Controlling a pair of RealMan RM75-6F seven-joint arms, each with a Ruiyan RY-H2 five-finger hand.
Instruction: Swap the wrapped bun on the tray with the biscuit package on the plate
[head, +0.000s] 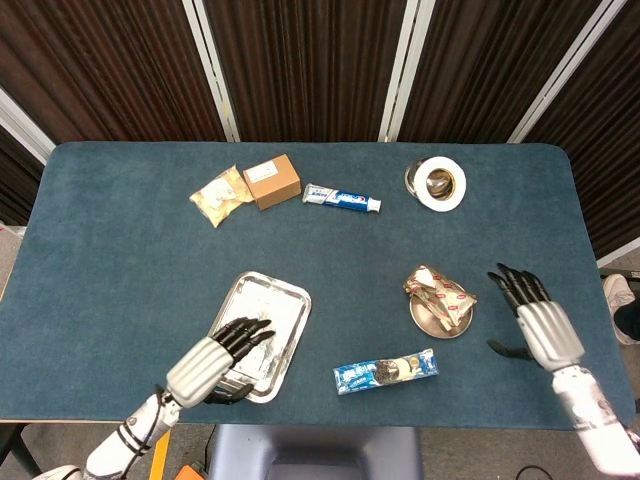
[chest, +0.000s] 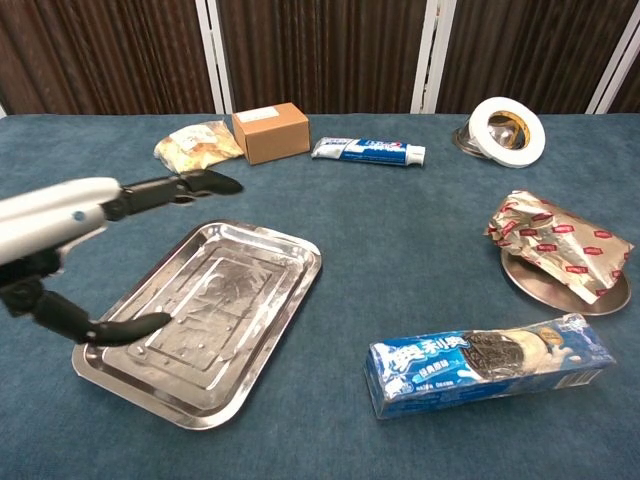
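The foil-wrapped bun (head: 440, 292) (chest: 560, 243) lies on the small round metal plate (head: 435, 320) (chest: 545, 290) at the right, with nothing touching it. The blue biscuit package (head: 386, 371) (chest: 490, 362) lies on the table cloth near the front edge, left of the plate. Nothing lies in the steel tray (head: 275, 300) (chest: 200, 320). My left hand (head: 215, 365) (chest: 60, 240) hovers over the tray's near left corner, fingers spread and holding nothing. My right hand (head: 535, 315) is open to the right of the plate and apart from it; the chest view does not show it.
At the back of the table stand a cardboard box (head: 271, 181) (chest: 271, 132), a snack bag (head: 221, 195) (chest: 196, 146), a toothpaste tube (head: 342, 199) (chest: 368, 152) and a roll of tape on a metal lid (head: 440, 183) (chest: 505, 130).
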